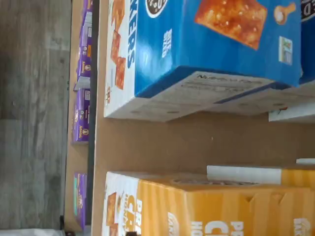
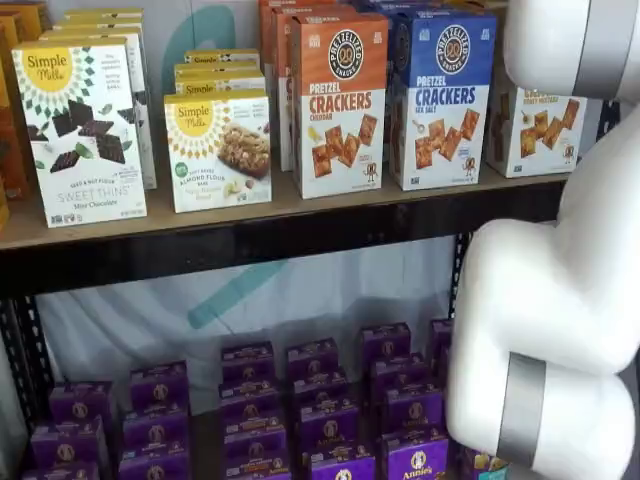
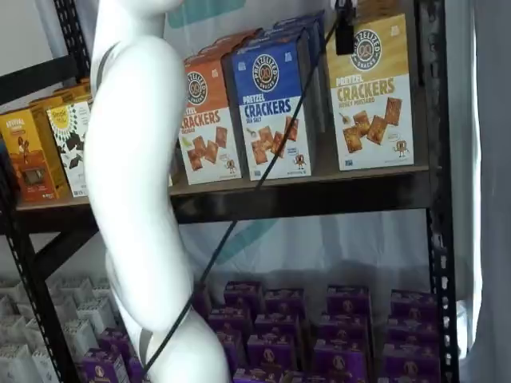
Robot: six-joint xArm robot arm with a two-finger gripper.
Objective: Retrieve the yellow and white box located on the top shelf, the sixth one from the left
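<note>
The yellow and white box (image 3: 371, 96) stands upright at the right end of the top shelf (image 3: 319, 179), with square brown crackers and a round dark logo on its front. In a shelf view the arm hides part of the box (image 2: 540, 125). The wrist view shows it (image 1: 211, 206) from above, across a bare strip of shelf board (image 1: 197, 140) from the blue carton. My gripper (image 3: 345, 30) shows only as black fingers hanging from the view's top edge, just above the box's top front left corner, with a cable beside them. No gap shows and no box is in them.
A blue-and-white crackers carton (image 2: 440, 95) and an orange-and-white one (image 2: 338, 100) stand left of the yellow box. Simple Mills boxes (image 2: 85, 130) are further left. Purple boxes (image 2: 320, 410) fill the lower shelf. My white arm (image 2: 550, 320) is in front. A black rack post (image 3: 435, 199) stands right.
</note>
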